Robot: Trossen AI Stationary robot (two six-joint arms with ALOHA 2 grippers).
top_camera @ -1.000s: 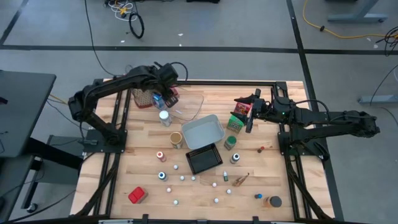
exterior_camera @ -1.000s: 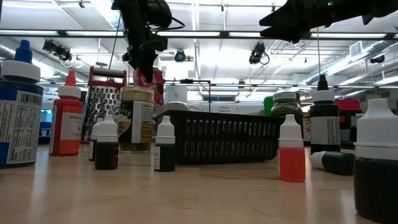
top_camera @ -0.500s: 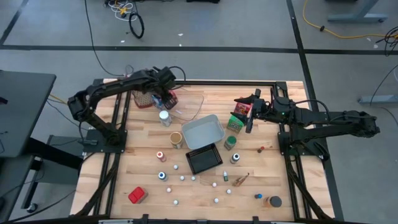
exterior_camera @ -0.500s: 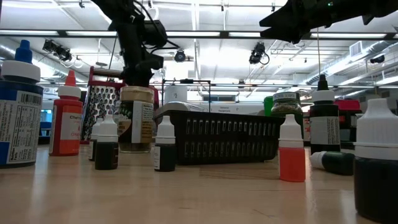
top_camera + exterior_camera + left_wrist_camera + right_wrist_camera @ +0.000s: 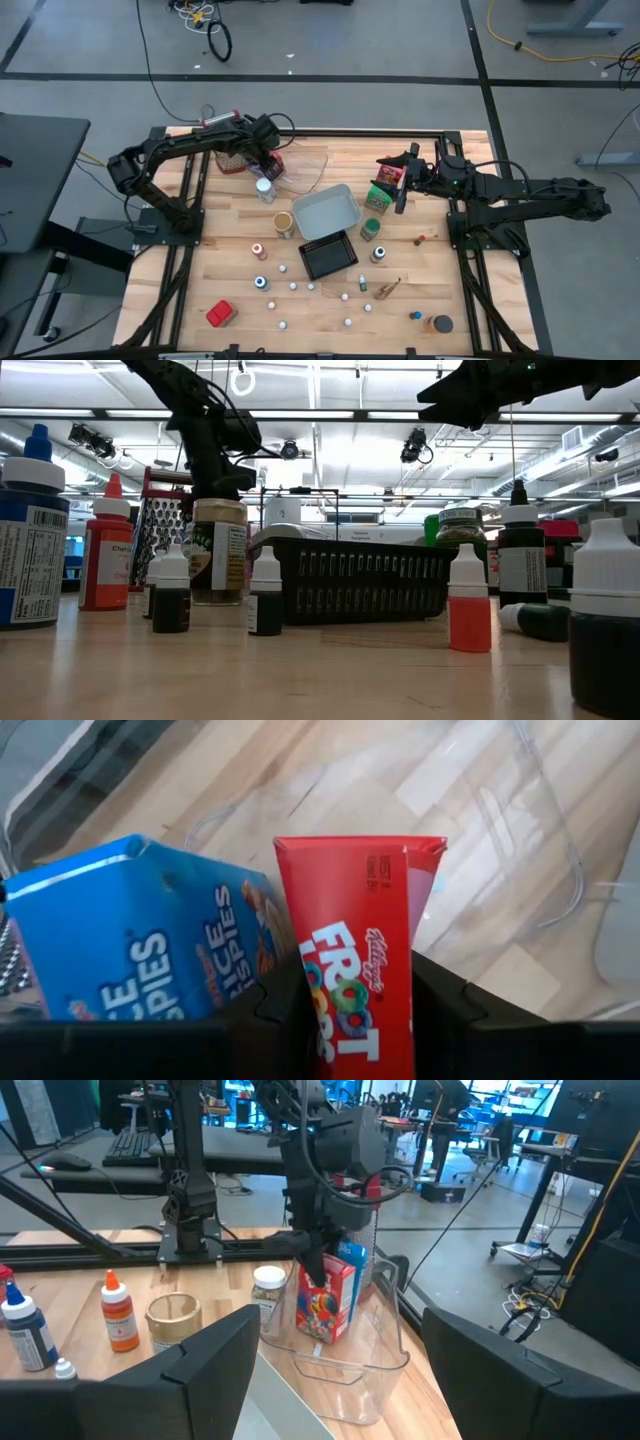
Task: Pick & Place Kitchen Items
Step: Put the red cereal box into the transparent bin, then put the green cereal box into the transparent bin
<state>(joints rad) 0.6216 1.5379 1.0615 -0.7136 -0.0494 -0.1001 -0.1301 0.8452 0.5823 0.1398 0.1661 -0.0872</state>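
Inside clear tray: red carton, blue carton, upright.

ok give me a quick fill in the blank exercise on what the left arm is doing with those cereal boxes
1. The left pincer is shut on the red ____ Loops box.
2. Beside it stands a ____ Rice Krispies box.
3. Both boxes are in the ____ plastic tray.
4. The right pincer hangs ____, holding nothing.

Missing words: Froot; blue; clear; open
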